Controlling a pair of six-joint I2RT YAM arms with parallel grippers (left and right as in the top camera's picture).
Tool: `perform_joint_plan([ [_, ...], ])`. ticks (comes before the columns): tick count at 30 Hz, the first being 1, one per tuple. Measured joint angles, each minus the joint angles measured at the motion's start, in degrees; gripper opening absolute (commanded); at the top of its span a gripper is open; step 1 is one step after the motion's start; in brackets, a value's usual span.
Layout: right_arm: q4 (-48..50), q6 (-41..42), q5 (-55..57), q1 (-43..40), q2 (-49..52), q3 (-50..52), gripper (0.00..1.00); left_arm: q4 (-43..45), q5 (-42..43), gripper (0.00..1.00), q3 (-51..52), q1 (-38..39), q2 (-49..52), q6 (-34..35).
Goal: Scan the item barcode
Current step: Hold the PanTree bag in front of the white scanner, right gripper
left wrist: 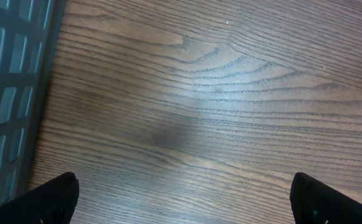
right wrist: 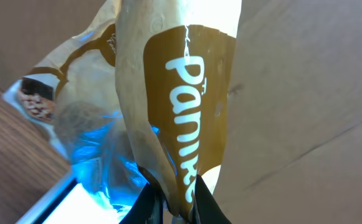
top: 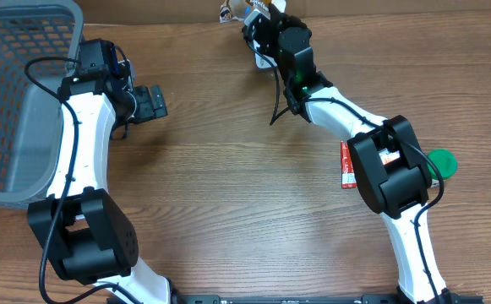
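**A:** Nearest the lens, right wrist view: right pincer point(right wrist: 179, 205) narrow, nipped on the bottom edge of the packet point(right wrist: 181, 99). Agreed?

**B:** Agreed. Cream and brown wrapper, white lettering. Its long axis runs straight out from the fingertips, up the frame. No barcode shows on the face turned to us.

**A:** Where does it sit overall?

**B:** Overhead puts it at the far edge of the table point(top: 228, 194), about mid-width, mostly hidden behind the right wrist. The left pincer point(top: 155, 101) is well apart from it, just beside the basket point(top: 17, 93), jaws wide and holding nothing. So the right arm is the only one placed to act.

**A:** Relation the next move depends on?

**B:** My judgement: the blue glow point(right wrist: 106, 168) falls on the packet's lower left, next to a bright panel point(right wrist: 56, 205). If that is the scanner, the code-bearing face must turn towards that side. Cannot tell which face carries the code.

**A:** What does one view give that the others lack?

**B:** Only the right wrist view shows the grip and the glow. Only overhead shows a red carton point(top: 346, 165) and a green disc point(top: 442, 162) by the right arm. The left wrist view shows bare wood and basket wall.
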State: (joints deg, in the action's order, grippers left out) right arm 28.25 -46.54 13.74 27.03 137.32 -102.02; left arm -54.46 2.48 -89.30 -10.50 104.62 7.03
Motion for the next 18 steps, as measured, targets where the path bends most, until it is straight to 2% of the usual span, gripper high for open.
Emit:
perform_joint_plan([
  [9,-7.7,6.5,0.5,0.4,0.0,-0.1,0.04,0.0,0.0,1.00,0.0,0.0,0.0,0.0],
  [18,-7.2,8.2,1.2,1.2,0.0,-0.1,0.04,0.0,0.0,1.00,0.0,0.0,0.0,0.0],
])
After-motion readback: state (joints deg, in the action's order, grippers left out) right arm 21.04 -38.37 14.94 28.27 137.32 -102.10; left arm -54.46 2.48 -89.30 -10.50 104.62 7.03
